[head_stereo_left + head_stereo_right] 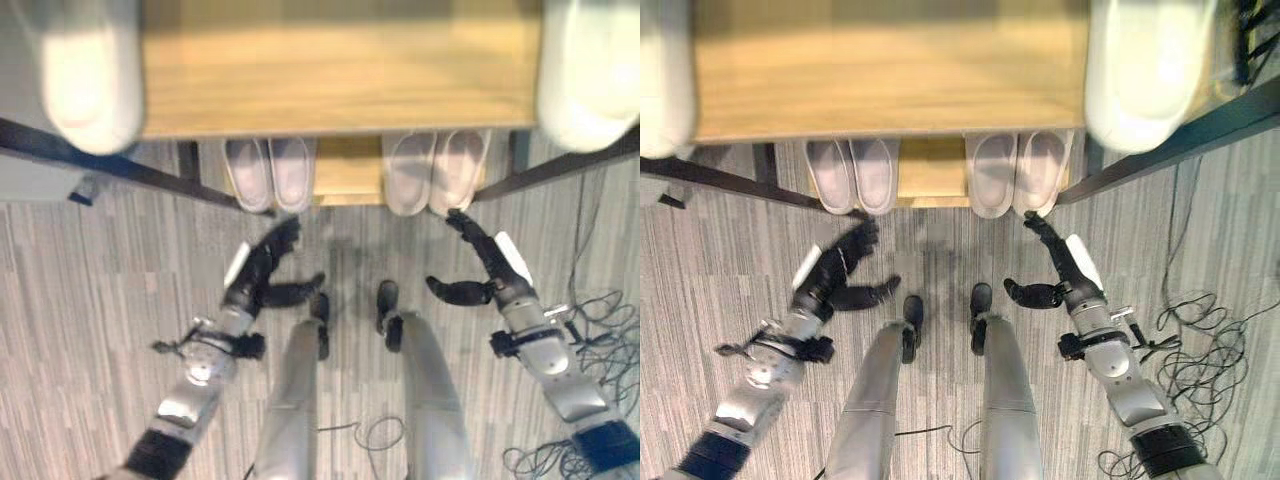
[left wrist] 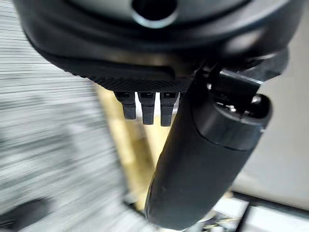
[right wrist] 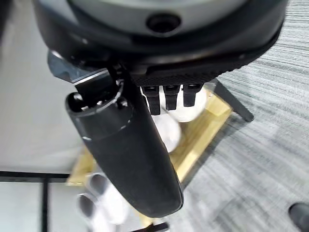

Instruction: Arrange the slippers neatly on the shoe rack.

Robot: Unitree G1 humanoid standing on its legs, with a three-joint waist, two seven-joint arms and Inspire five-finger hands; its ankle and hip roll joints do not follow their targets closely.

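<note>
Two pairs of pale grey foam slippers (image 1: 268,172) (image 1: 436,170) are being kept on the light wooden shoe rack's lower shelf (image 1: 347,170) above grey striped carpet (image 1: 90,280), while both the left robot hand (image 1: 262,270) and the right robot hand (image 1: 478,262) are being held wide, empty.

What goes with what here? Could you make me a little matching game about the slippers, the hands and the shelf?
Things:
1. left pair of slippers
2. right pair of slippers
3. left hand
4. top shelf

Descriptions:
A. light wooden board above the slippers
B. fingers straight, tips near a slipper heel on the robot's left
C. heels just past the right hand
D. pale pair, nearer the left hand

Pairs: 1-D, 2-C, 3-B, 4-A
</note>
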